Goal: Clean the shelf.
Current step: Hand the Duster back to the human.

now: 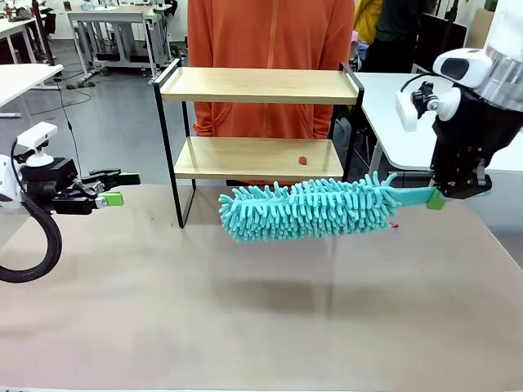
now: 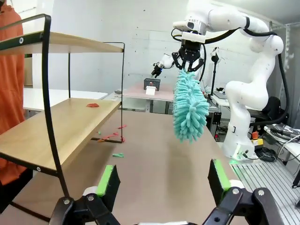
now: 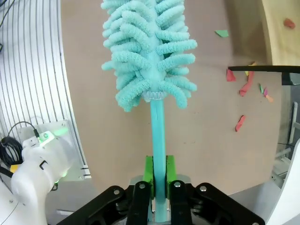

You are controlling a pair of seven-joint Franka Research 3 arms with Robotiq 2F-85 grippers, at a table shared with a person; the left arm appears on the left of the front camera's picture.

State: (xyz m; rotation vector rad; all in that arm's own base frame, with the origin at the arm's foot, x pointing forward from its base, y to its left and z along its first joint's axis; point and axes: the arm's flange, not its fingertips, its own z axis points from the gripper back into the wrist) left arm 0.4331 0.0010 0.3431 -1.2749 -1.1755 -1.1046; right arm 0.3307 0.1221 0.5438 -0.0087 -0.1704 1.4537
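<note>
The shelf (image 1: 253, 86) stands at the table's far side, two light wooden boards in a thin black frame; a small red scrap (image 1: 302, 161) lies on its lower board. My right gripper (image 1: 436, 200) is shut on the teal handle of a fluffy teal duster (image 1: 306, 208), held level in the air in front of the shelf's lower board. The right wrist view shows the green pads (image 3: 149, 174) clamped on the handle (image 3: 158, 131). My left gripper (image 1: 118, 188) hovers open at the left, apart from the shelf (image 2: 61, 136), its pads (image 2: 107, 180) wide with nothing between.
A person in an orange top (image 1: 270, 37) stands behind the shelf. Red and green paper scraps (image 3: 243, 86) lie on the brown table near the shelf's foot. White tables (image 1: 425, 122) stand at the right and far left.
</note>
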